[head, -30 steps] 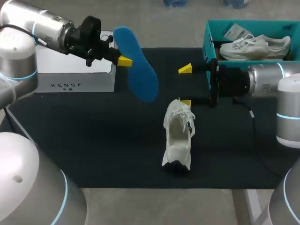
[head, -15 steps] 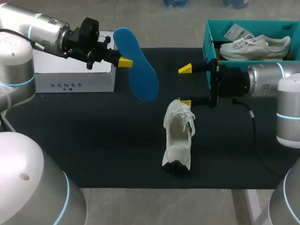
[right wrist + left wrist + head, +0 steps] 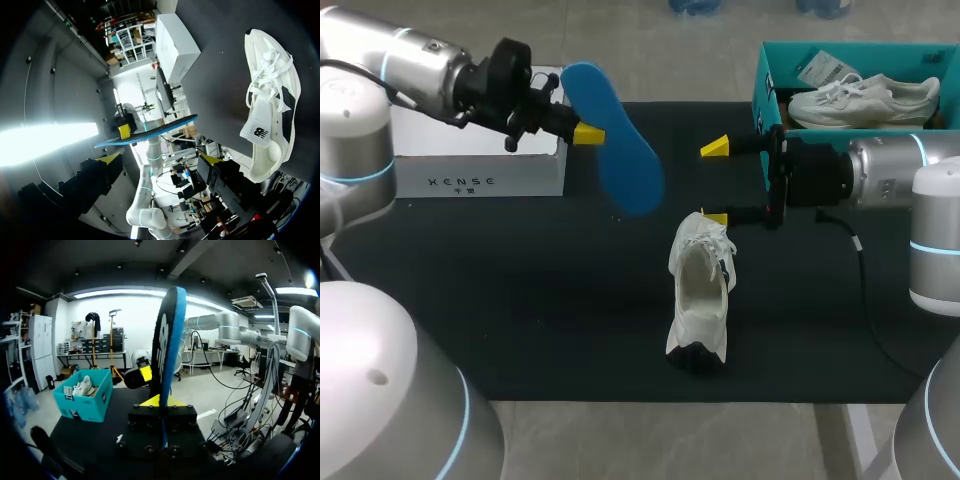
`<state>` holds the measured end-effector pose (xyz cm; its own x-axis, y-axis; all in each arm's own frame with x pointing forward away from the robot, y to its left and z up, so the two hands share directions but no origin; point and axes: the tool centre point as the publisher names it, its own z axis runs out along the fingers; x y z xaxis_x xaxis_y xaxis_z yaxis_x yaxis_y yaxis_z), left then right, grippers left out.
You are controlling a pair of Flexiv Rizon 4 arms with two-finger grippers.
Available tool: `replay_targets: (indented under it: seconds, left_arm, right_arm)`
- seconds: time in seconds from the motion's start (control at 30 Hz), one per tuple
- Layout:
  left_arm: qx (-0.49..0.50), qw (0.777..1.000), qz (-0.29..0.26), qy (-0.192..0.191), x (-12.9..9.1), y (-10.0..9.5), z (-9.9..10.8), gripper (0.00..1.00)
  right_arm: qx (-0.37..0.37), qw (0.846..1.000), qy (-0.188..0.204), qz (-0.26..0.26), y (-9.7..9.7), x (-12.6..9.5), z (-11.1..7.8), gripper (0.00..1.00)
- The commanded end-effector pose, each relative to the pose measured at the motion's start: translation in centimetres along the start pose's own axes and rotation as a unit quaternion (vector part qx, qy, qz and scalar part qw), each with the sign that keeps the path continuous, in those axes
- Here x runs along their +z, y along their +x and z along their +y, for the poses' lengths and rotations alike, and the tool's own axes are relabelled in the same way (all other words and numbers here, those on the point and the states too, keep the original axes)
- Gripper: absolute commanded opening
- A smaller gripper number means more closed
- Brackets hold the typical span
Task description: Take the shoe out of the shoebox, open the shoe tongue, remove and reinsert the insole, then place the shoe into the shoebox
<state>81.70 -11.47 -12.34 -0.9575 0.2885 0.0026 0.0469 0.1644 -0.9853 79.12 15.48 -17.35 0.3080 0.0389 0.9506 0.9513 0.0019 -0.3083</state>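
Observation:
My left gripper [image 3: 586, 131] is shut on the edge of a blue insole [image 3: 617, 140], holding it in the air over the far left part of the black mat [image 3: 520, 280]. In the left wrist view the insole [image 3: 167, 345] stands edge-on between the shut fingers [image 3: 161, 401]. A white shoe [image 3: 700, 295] lies on the mat, its opening up and its toe toward the far edge. My right gripper [image 3: 716, 183] stands open just beyond the shoe's toe, one tip close to it. From the right wrist the shoe [image 3: 272, 115] lies beside the open gripper [image 3: 160, 159] and the insole [image 3: 150, 134] ahead.
A teal shoebox [image 3: 765, 85] at the back right holds a second white shoe [image 3: 865, 100]; it also shows as the teal box [image 3: 85, 400] in the left wrist view. A white box [image 3: 480, 160] stands at the back left, under my left arm.
The left arm has shifted a little and the insole's lower end has swung slightly to the right. The right arm and the shoe have not moved.

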Motion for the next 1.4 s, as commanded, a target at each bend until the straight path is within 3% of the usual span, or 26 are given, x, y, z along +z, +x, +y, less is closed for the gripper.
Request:
replay_targets:
  seconds: [0.03,0.3,0.77,1.07,1.4]
  left_arm:
    - [0.106,0.994,-0.029,0.003,0.4,1.6,0.6,0.00]
    - [0.168,0.984,-0.055,-0.010,0.8,2.9,3.5,0.00]
    - [0.263,0.960,-0.069,-0.069,4.2,3.9,3.1,0.00]
    - [0.323,0.937,-0.080,-0.101,5.2,2.9,2.4,0.00]
    - [0.354,0.925,-0.061,-0.125,8.3,1.7,4.6,0.00]
  right_arm:
    - [0.000,1.000,0.000,0.000,-0.1,0.1,0.0,1.00]
    - [0.000,1.000,0.000,0.000,-0.1,0.1,0.0,1.00]
    - [0.000,1.000,0.000,0.000,-0.1,0.1,0.0,1.00]
    - [0.000,1.000,0.000,0.000,-0.1,0.1,0.0,1.00]
    - [0.000,1.000,0.000,0.000,-0.1,0.1,0.0,1.00]
